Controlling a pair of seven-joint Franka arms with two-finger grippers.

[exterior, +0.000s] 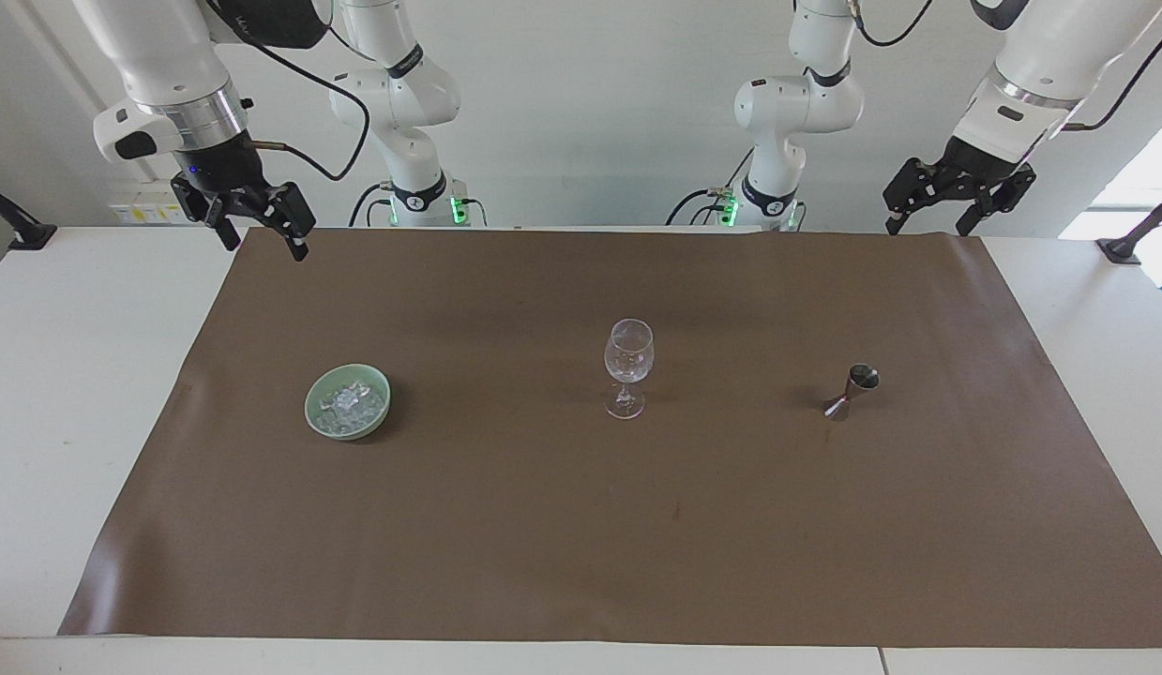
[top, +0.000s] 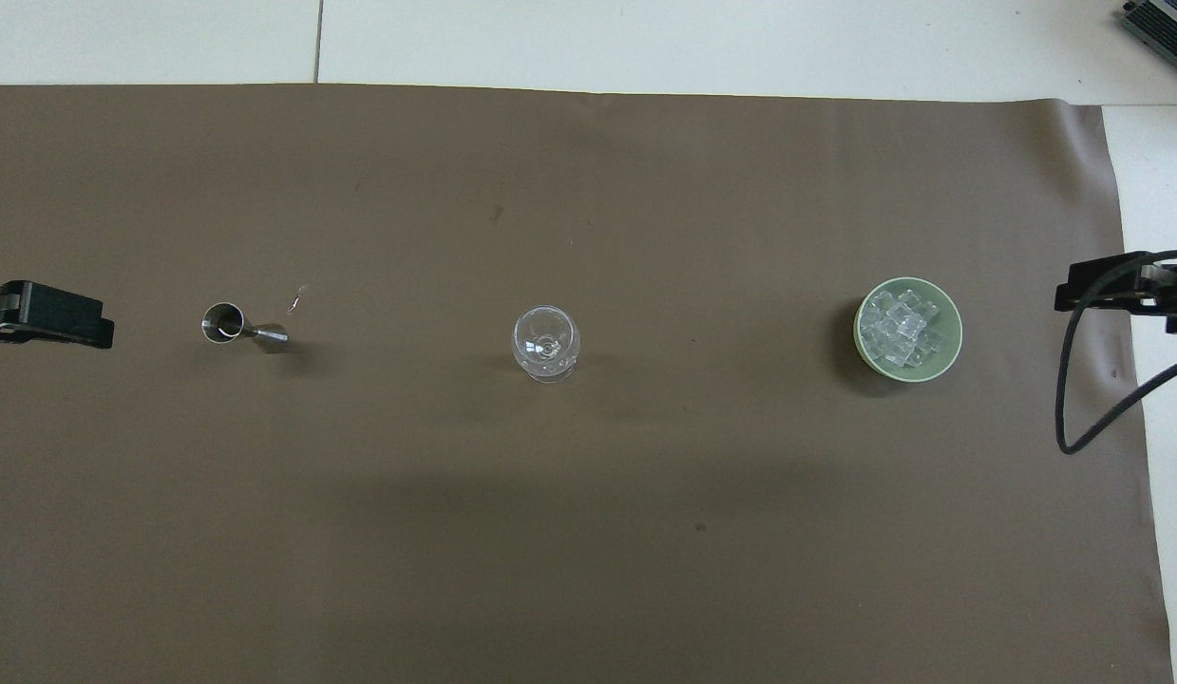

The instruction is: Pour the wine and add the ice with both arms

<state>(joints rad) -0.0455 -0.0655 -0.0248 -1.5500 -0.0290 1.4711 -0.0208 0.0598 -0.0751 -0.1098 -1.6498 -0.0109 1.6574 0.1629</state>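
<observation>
The ice [exterior: 349, 402] lies as a heap of small clear chunks inside a pale green bowl [exterior: 318, 419], which sits on the brown mat [exterior: 581, 562] toward the right arm's end of the worktop [exterior: 55, 422]. Beside the bowl, near the middle of the mat, a clear stemmed glass [exterior: 628, 364] stands upright and well apart from it. Toward the left arm's end, roughly in line with the bowl and the glass, a small metal jigger [exterior: 852, 391] stands upright on the mat, also well apart from the glass. The right end effector [exterior: 262, 230] hangs raised over the mat's right end, roughly in line with the bowl, its fingers spread wide with nothing between them. The left end effector [exterior: 937, 211] hangs raised over the mat's other end, roughly in line with the jigger, likewise spread wide and empty-handed. In the overhead view only the tips of each show at the edges: the left end effector [top: 47, 315] over the mat's edge past the jigger [top: 238, 328], the right end effector [top: 1115, 288] just past the bowl [top: 949, 323] with a black cable [top: 1072, 399] looping below it. Neither touches any object.
</observation>
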